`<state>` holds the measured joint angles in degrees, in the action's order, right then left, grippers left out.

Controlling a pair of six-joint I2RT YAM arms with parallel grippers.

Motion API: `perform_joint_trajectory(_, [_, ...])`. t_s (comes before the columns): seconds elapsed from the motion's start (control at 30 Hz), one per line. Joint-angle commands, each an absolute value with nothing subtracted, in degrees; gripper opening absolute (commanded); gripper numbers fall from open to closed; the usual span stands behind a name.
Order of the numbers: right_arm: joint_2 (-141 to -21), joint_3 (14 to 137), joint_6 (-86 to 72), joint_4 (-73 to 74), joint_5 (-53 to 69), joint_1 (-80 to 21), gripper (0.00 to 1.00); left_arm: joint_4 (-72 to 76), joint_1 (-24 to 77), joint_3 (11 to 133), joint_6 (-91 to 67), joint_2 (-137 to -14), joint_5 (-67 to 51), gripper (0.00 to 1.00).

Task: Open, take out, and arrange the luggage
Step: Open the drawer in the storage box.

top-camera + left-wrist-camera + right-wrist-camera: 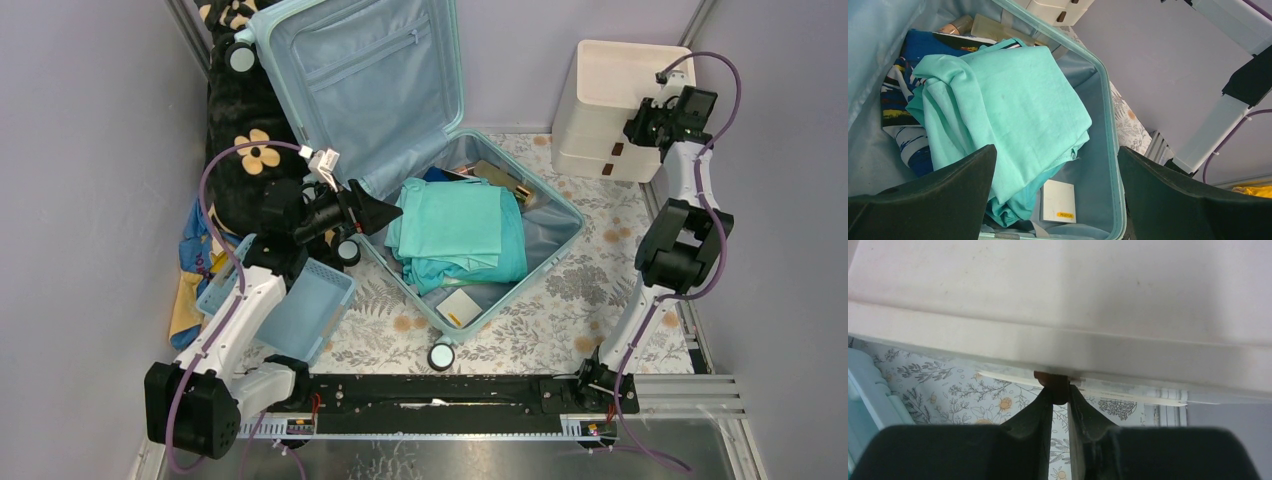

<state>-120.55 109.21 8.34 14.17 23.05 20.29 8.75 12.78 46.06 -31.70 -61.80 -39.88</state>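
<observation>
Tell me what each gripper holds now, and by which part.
The right gripper pinches the small brown handle of the cream drawer unit. The left gripper, open, holds nothing.

Setting: robot lab cell staged like a bedroom corner.
Lab signs: plain lilac partition walls point(80, 150) on three sides; black mounting rail point(440, 390) along the bottom edge.
Home props: floral tablecloth point(560, 320); cream drawer unit point(610, 110) upper right; open luggage point(380, 80) at centre.
</observation>
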Motion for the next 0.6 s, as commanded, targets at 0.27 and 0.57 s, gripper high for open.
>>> perform_joint_trajectory(0.27, [-108.08,96.22,12.09,10.11,23.75,19.86,0.02,12.08,12.96,47.30,-31.82,-59.85,-40.82,0.98])
perform_joint_trajectory(0.57, [-100.08,85.77,15.46,13.28,25.98,19.86,0.00,11.95,13.05,46.93,-31.90,-58.63,-41.49,0.98])
